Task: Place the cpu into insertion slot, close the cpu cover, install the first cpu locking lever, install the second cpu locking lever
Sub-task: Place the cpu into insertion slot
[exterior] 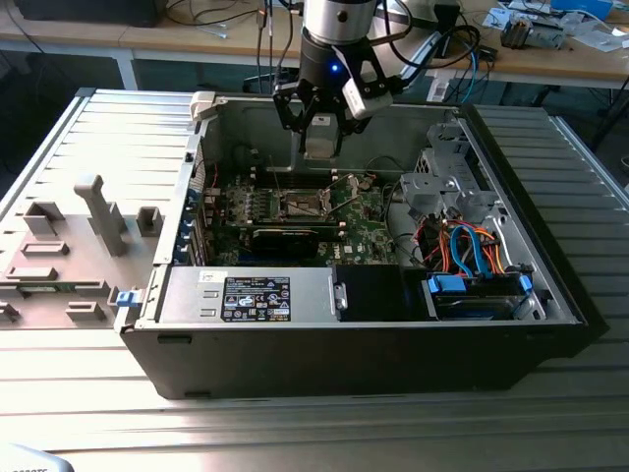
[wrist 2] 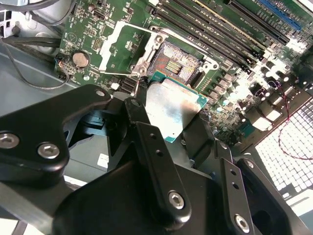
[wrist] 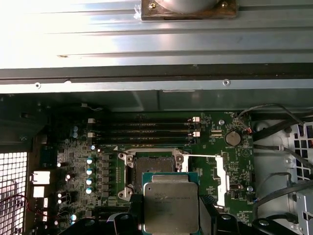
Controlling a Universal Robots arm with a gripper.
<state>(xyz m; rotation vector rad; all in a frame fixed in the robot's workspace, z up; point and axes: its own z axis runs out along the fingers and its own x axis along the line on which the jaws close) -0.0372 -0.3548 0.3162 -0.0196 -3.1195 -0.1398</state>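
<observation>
My gripper (exterior: 319, 147) hangs inside the open computer case, shut on the cpu (exterior: 320, 133), a flat grey square plate held by its two side edges. In both wrist views the cpu (wrist 2: 171, 105) (wrist: 171, 205) sits between the black fingers (wrist 2: 146, 132) with its metal face towards the cameras. It hovers apart from the board, just beside the insertion slot (wrist 2: 178, 58) (wrist: 154, 166) (exterior: 305, 205), whose dark recess lies bare. The cpu cover (wrist 2: 117, 44) (wrist: 222, 178) is swung open to one side of the slot. A thin wire lever (wrist: 200, 156) stands raised by it.
The green motherboard (exterior: 364, 231) lies on the case floor, with memory slots (wrist: 142, 129) beyond the socket. A long black card (exterior: 285, 236) lies in front of the socket, then a power supply (exterior: 256, 295). A drive cage with cables (exterior: 472, 246) is on the exterior view's right.
</observation>
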